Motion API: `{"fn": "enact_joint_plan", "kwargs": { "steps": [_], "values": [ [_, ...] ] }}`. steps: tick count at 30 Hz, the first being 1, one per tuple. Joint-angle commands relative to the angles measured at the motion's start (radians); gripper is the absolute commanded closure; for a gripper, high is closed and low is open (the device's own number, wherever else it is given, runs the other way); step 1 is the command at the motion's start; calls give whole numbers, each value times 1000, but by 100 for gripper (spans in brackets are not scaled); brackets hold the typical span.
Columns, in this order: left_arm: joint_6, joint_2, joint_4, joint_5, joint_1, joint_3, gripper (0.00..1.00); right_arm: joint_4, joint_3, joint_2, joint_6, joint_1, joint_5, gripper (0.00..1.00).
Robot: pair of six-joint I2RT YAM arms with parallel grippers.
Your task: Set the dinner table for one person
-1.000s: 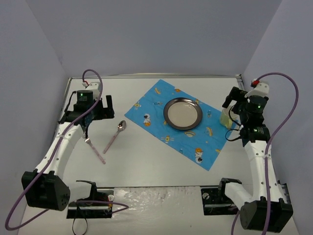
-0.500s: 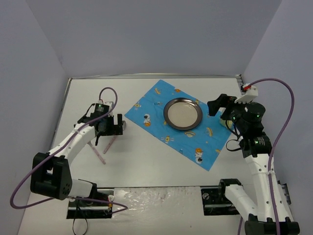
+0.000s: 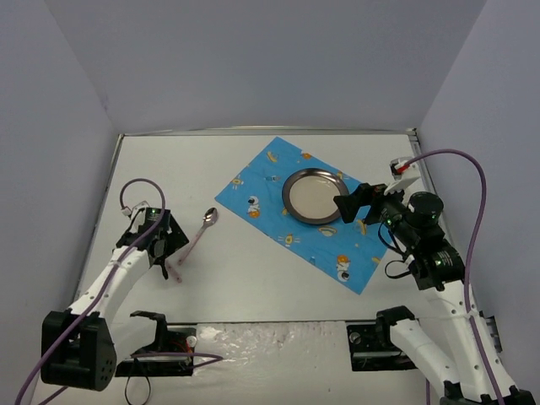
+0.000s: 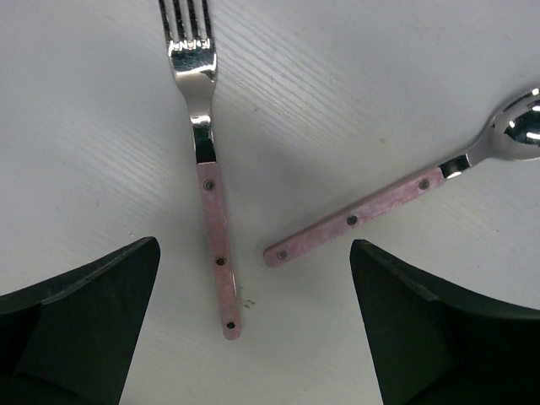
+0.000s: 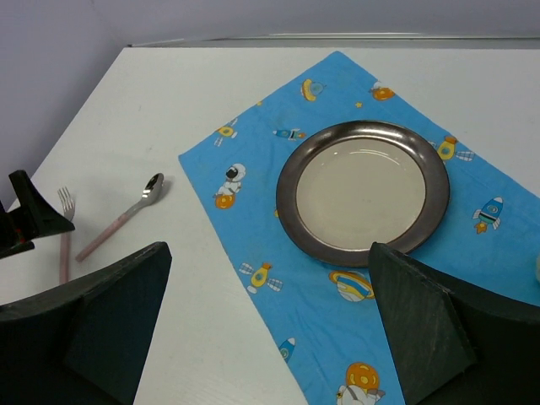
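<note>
On the white dinner table [image 3: 253, 287] a blue astronaut-print cloth [image 3: 278, 181] carries a round metal plate [image 3: 315, 196]. Left of the cloth lie a pink-handled spoon [image 3: 202, 228] and a pink-handled fork [image 3: 175, 272]. My left gripper [image 3: 159, 243] hovers open above the two handle ends, and most of the fork is hidden under it in the top view. In the left wrist view the fork [image 4: 211, 194] and spoon [image 4: 396, 198] lie between the wide-spread fingers [image 4: 76, 321], untouched. My right gripper [image 3: 364, 205] hangs open and empty at the plate's right rim, above the cloth [image 5: 287, 287] and plate [image 5: 363, 190].
Grey walls close in the table on three sides, and a thin metal rim [image 3: 270, 131] runs along the far edge. Both arm bases and their mounting plates [image 3: 160, 350] sit at the near edge. Purple cables loop off each arm.
My left arm has drawn back toward the near left, from the spoon to over the fork's handle end. The right arm has swung left from the table's right edge toward the plate.
</note>
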Motion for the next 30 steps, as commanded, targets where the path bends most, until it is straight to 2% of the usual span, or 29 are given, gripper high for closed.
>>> {"fn": "enact_joint_plan", "kwargs": {
  "steps": [1,9,11,18,20,24,28,30],
  "values": [
    [-76,58,35,-27,38,-7,9,38,-3,-26,-47,61,11,0],
    [-100,108,72,-40,52,-45,29,17,-6,-60,-79,98,66,0],
    [-98,122,80,-43,55,-48,41,13,-7,-65,-85,101,72,0],
    [-111,162,109,-50,59,-78,65,12,-15,-71,-86,107,85,0],
    [-113,164,110,-50,60,-80,69,12,-15,-71,-87,108,88,0],
    [-106,156,95,-56,65,-65,91,13,-19,-74,-89,114,104,0],
    [-28,113,48,-78,64,4,99,13,-21,-76,-94,119,115,0],
    [34,93,14,-90,65,61,100,13,-23,-78,-94,122,121,0]
  ]
}}
